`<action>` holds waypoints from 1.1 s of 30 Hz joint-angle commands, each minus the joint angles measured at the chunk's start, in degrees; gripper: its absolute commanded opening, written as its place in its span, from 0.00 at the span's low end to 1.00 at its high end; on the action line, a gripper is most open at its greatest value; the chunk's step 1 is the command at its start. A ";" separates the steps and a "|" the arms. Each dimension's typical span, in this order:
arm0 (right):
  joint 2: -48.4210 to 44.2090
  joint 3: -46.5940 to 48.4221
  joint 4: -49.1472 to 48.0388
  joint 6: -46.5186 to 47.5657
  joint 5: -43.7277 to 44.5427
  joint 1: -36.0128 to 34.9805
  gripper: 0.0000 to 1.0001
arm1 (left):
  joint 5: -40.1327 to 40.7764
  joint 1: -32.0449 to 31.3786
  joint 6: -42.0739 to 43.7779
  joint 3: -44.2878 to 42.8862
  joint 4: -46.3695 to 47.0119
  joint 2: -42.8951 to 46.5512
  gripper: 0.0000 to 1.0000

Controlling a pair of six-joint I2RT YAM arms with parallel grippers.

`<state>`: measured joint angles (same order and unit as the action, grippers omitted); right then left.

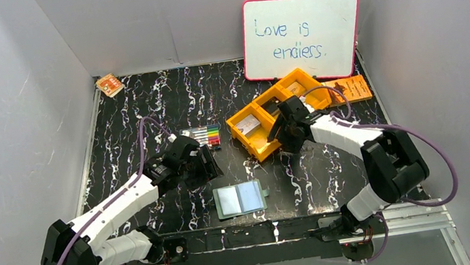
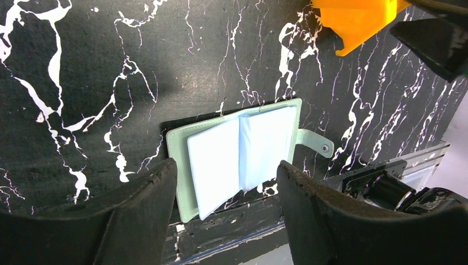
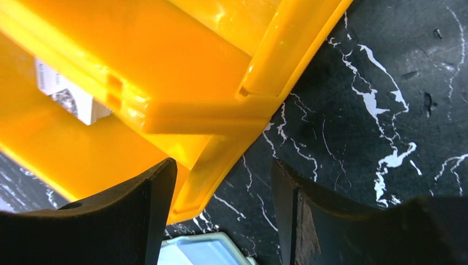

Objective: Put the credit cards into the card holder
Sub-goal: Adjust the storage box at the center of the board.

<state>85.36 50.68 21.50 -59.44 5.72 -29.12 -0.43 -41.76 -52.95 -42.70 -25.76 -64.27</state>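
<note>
In the orange bin (image 1: pixel 263 148) — its near-left compartment — lies a pale credit card (image 1: pixel 249 124). The card holder (image 1: pixel 241 198) lies open, nearer. Left gripper (image 2: pixel 226 165) and right gripper (image 3: pixel 221 165) — both spread, empty.

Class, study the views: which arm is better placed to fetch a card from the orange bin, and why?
Right. The right claw hangs open at the orange bin, where a card lies; the left claw, also open, sits farther off, near the card holder.

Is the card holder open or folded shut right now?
Open. The card holder lies spread flat, pale blue inner pockets facing up, its snap tab unfastened and sticking out to one side.
</note>
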 commanded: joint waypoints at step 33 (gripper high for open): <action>3.72 7.60 -0.27 11.69 -0.84 -4.03 0.59 | 0.43 -0.07 -0.60 1.65 0.31 0.02 0.64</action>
<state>93.69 56.49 22.17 -48.18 5.76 -32.29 -0.43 -41.76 -53.67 -40.64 -25.50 -64.40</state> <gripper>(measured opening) 0.539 0.640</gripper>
